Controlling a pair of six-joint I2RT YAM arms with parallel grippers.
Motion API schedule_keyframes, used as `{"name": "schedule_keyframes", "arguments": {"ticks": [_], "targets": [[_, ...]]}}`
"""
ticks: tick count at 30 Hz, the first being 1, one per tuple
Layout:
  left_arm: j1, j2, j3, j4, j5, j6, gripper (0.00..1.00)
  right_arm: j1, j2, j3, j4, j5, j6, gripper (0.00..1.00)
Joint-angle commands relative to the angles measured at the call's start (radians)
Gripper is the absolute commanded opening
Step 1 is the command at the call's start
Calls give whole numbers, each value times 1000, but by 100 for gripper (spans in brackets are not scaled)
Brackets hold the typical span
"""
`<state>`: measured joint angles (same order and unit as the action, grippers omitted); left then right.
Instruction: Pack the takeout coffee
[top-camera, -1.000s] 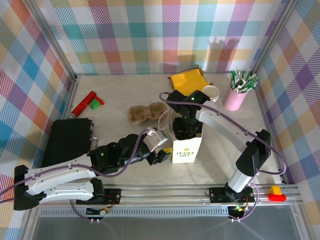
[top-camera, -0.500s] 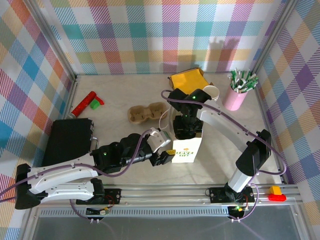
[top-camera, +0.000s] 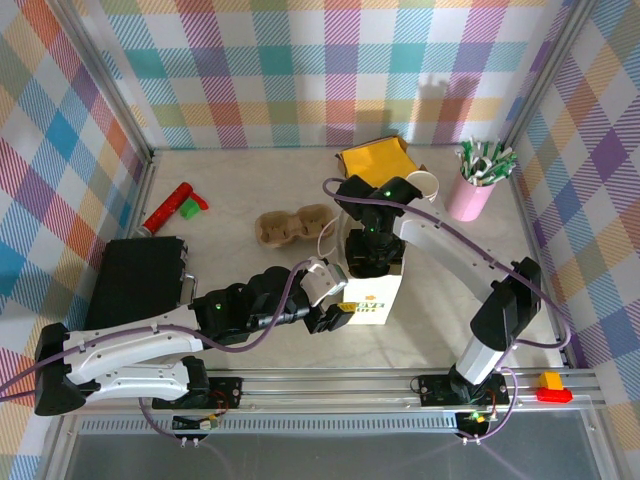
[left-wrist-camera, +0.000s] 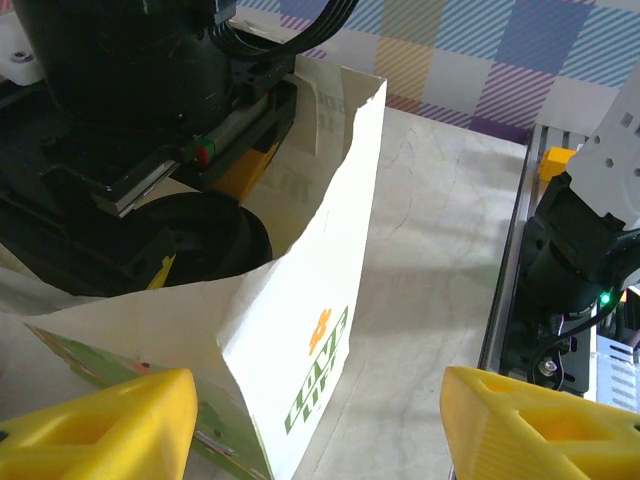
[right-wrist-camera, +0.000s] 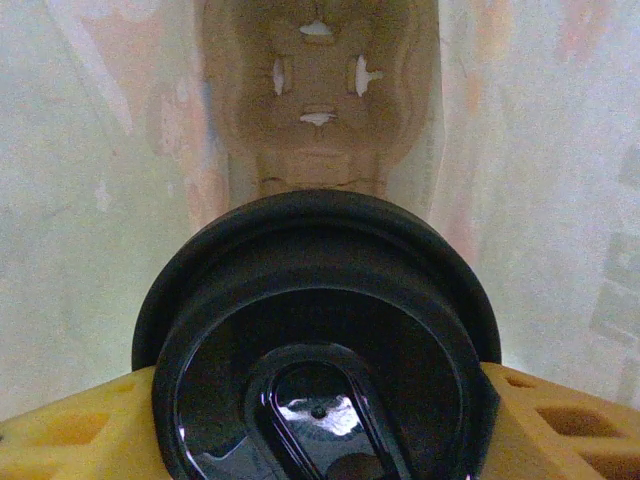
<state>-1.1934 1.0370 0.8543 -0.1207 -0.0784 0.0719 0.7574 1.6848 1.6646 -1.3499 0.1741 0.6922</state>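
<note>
Yellow fingers (right-wrist-camera: 70, 425) of the right gripper (top-camera: 375, 255) are clamped either side of the takeout coffee's black round lid (right-wrist-camera: 320, 330), down inside the white paper bag with green print (left-wrist-camera: 300, 330), while the left gripper (left-wrist-camera: 320, 425) hangs spread wide, straddling the bag's near corner!

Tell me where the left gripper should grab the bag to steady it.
Probably the top rim of the bag at its near corner, coming from the left. The bag stands upright and open, its thin paper wall suits the open left gripper, and the right gripper, shut on the lid, occupies the mouth.
</note>
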Motion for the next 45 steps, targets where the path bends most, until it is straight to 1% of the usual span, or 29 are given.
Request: {"name": "schedule_keyframes", "arguments": {"ticks": [1,22,45], "targets": [[9,-1,-5,41,5,3,65,-7,17,-10,6,-8,10,50],[10,21,-2,56,9,0,65,-7,25,-58,47,-24,15,50],[9,41,15,53,-14,-1,65,-7,14,-123,92,-48,10,50]]}}
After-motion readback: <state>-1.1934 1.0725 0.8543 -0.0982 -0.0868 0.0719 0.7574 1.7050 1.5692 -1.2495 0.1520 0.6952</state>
